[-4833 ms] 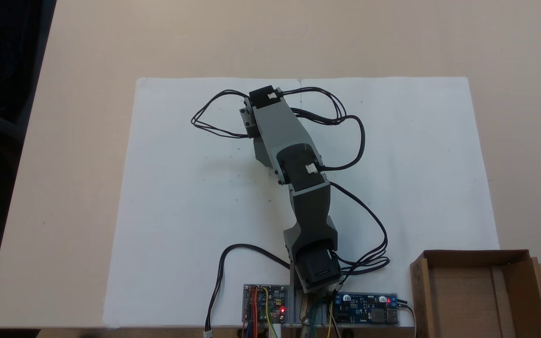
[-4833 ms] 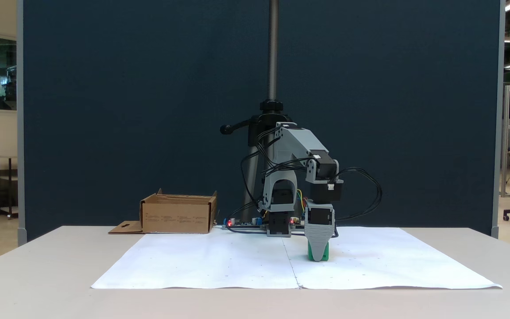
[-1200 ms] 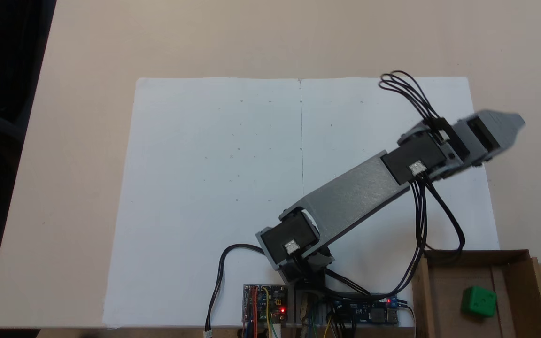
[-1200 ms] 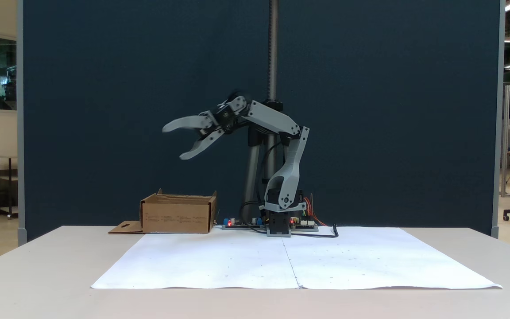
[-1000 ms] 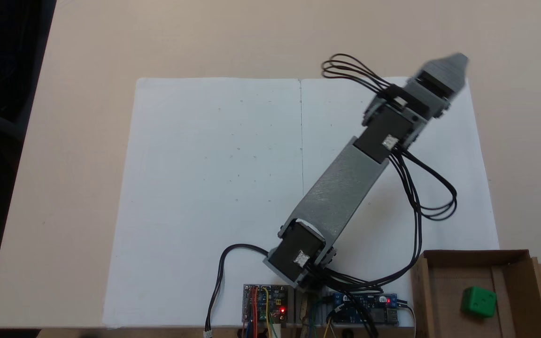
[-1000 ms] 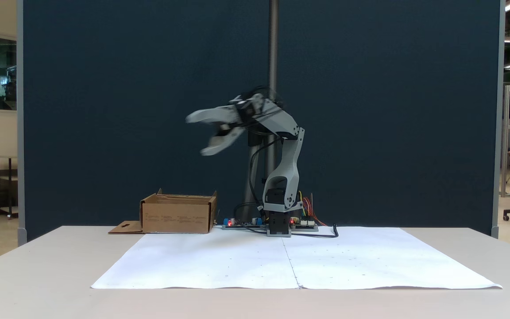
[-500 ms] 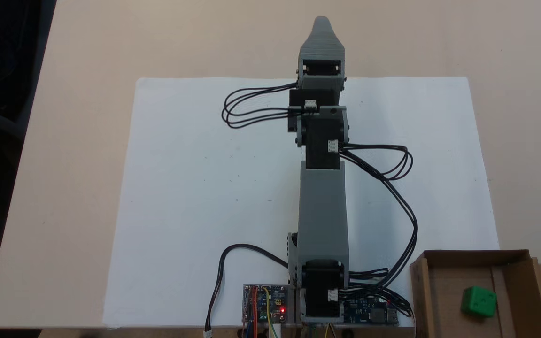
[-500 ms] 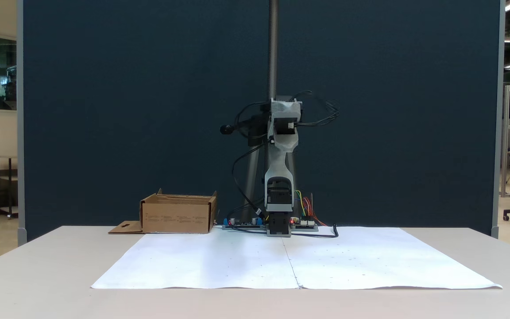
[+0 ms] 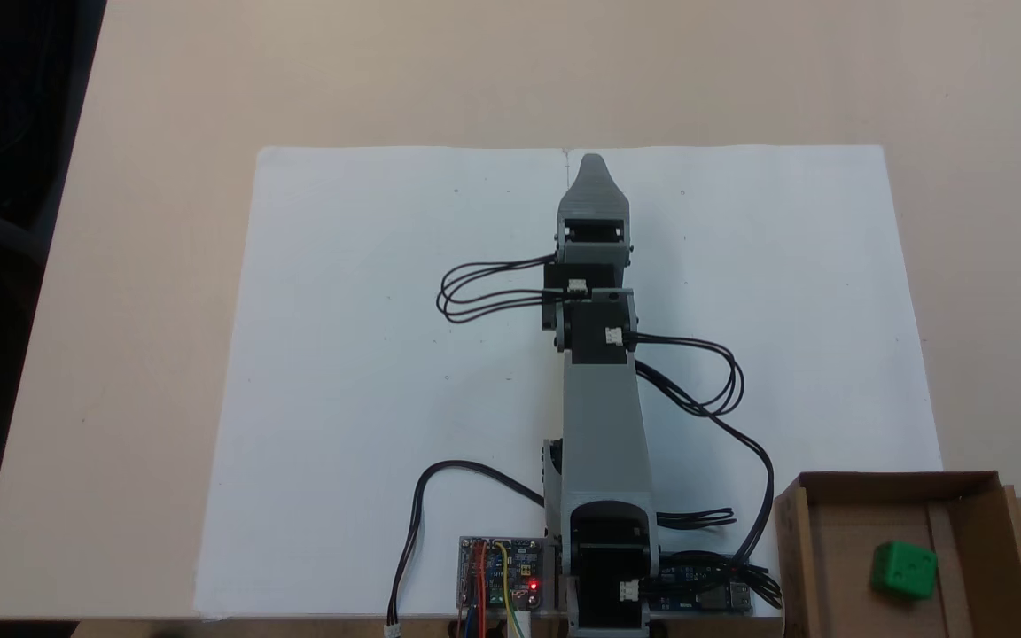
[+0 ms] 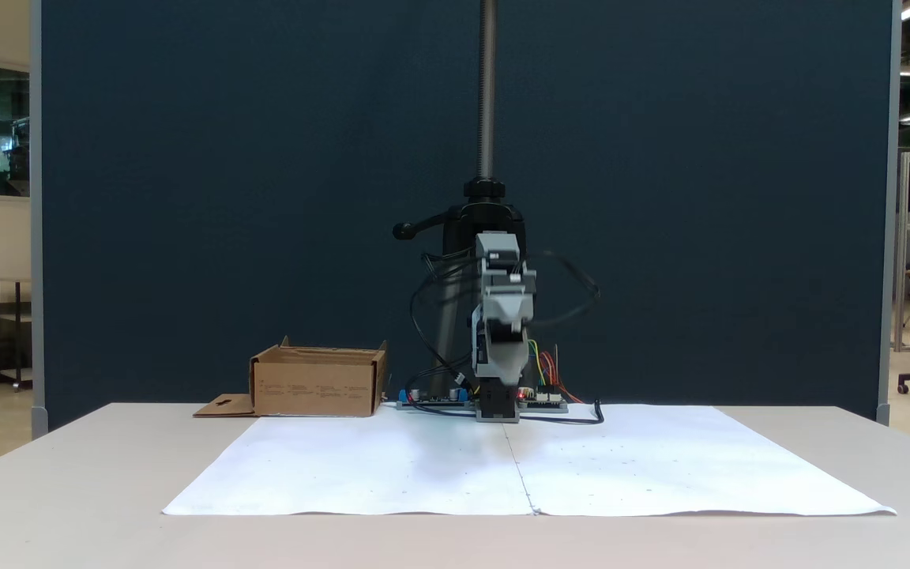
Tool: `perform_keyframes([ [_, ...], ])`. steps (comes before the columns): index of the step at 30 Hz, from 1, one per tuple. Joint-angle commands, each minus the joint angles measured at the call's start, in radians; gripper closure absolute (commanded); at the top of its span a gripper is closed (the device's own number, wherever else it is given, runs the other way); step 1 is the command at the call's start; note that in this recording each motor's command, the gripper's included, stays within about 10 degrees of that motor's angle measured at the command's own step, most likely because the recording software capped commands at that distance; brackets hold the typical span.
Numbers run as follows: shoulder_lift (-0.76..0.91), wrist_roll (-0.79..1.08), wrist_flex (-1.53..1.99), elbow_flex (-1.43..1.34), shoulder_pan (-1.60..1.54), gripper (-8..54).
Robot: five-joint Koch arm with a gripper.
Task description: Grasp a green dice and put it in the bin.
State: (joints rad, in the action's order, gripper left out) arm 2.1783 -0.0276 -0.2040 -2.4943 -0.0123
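Green dice [image 9: 903, 569] lies inside bin [image 9: 838, 567], at table's near right corner in top-down fixed view. Gripper [image 9: 592, 164] over middle of paper's far edge; jaws stacked, gap unreadable. You judge dice light, rigid, smooth; pinch opposite flat faces.

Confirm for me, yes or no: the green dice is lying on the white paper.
No, the green dice sits inside the cardboard box at the lower right of a fixed view, off the white paper.

beige table [image 9: 165, 266], white paper [image 9: 369, 354], cardboard bin [image 9: 830, 532]
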Motion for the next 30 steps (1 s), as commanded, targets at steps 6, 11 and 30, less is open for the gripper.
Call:
perform_keyframes([
  [6, 0.066, 0.021, -0.325, -0.238, -0.009, 2.5],
  [11, 0.101, 0.043, -0.494, -0.351, -0.011, 2.5],
  [30, 0.195, 0.084, -1.035, -0.638, -0.008, 1.4],
])
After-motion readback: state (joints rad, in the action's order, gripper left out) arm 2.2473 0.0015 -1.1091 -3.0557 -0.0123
